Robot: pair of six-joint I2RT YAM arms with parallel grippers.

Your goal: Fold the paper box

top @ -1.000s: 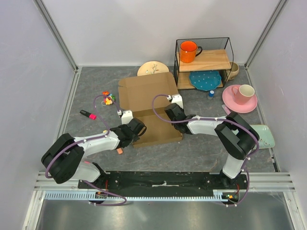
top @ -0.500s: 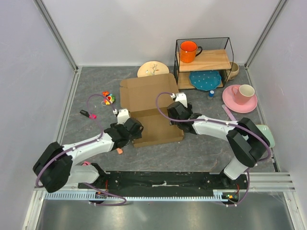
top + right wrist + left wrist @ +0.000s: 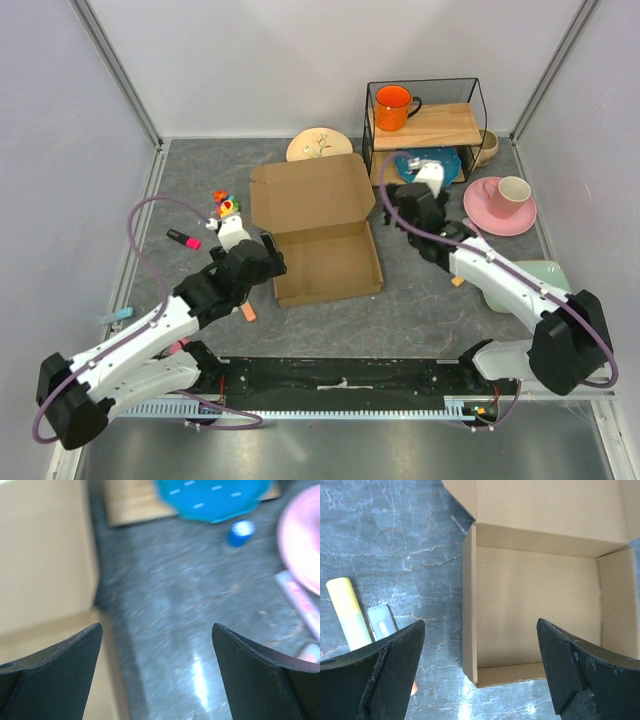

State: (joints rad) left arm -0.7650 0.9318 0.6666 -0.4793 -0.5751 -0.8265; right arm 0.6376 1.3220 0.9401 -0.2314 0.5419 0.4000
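The paper box (image 3: 320, 230) lies open in the middle of the table, a brown cardboard tray with raised walls and its lid flat behind it. My left gripper (image 3: 262, 250) is open just left of the tray's left wall and holds nothing. In the left wrist view the paper box (image 3: 535, 580) fills the upper right, its front left corner between the left gripper's (image 3: 480, 622) spread fingers. My right gripper (image 3: 405, 195) is open to the right of the lid, near the shelf. In the right wrist view the right gripper (image 3: 157, 626) is over bare table, the paper box (image 3: 45, 555) at its left.
A wire-frame shelf (image 3: 425, 125) at the back right carries an orange mug (image 3: 393, 105) and a blue plate (image 3: 428, 165). A pink cup on a saucer (image 3: 500, 200), a green dish (image 3: 530, 280), a cream plate (image 3: 318, 143), a pink marker (image 3: 183, 239) and a small toy (image 3: 225, 205) lie around.
Both grippers opened and drew away from the box, the left one to the left, the right one back and right toward the shelf. The box stays put.
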